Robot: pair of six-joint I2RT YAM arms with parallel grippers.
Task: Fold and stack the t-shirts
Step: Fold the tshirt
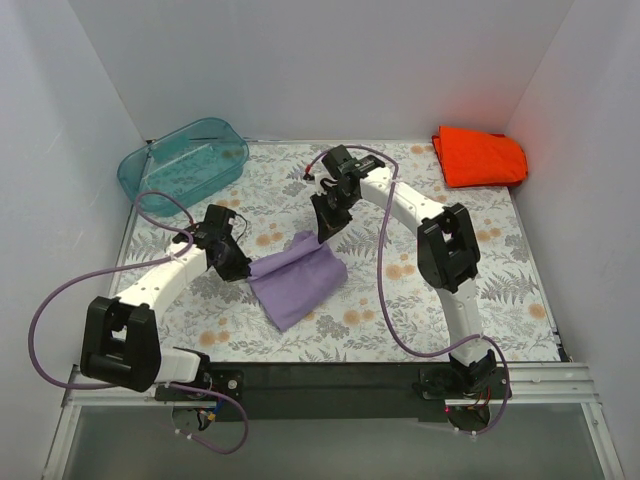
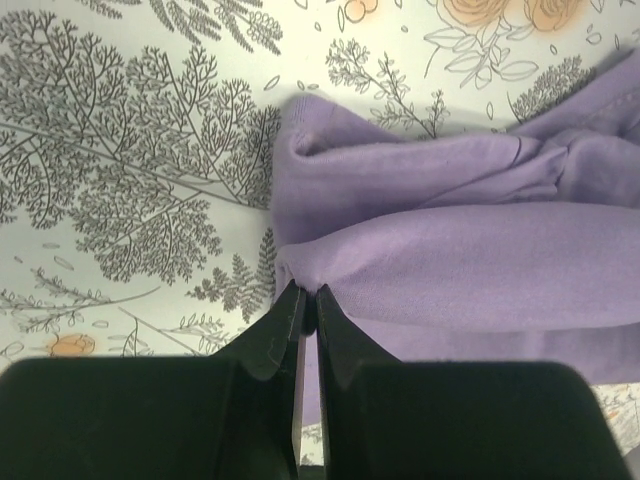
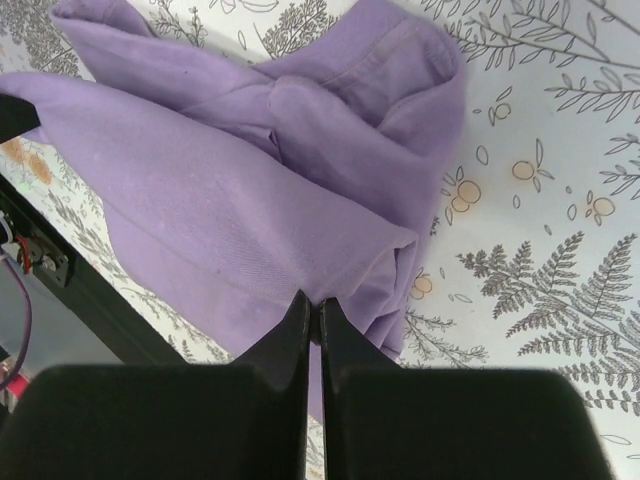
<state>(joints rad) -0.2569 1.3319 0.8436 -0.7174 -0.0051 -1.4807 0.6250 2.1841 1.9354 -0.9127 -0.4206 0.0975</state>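
Note:
The lavender-purple t-shirt (image 1: pixel 297 281) lies partly folded and bunched in the middle of the table. My left gripper (image 1: pixel 240 268) is shut on its left edge; the left wrist view shows the cloth (image 2: pixel 450 240) pinched between the fingertips (image 2: pixel 290 315). My right gripper (image 1: pixel 326 232) is shut on the shirt's far right corner; the right wrist view shows the purple fabric (image 3: pixel 230 200) held at the tips (image 3: pixel 298 325). The orange-red t-shirt (image 1: pixel 480 156) lies folded at the far right corner, away from both grippers.
A translucent teal plastic tub (image 1: pixel 183 160) stands at the far left corner. White walls close in the table on three sides. A black bar (image 1: pixel 330 375) runs along the near edge by the arm bases.

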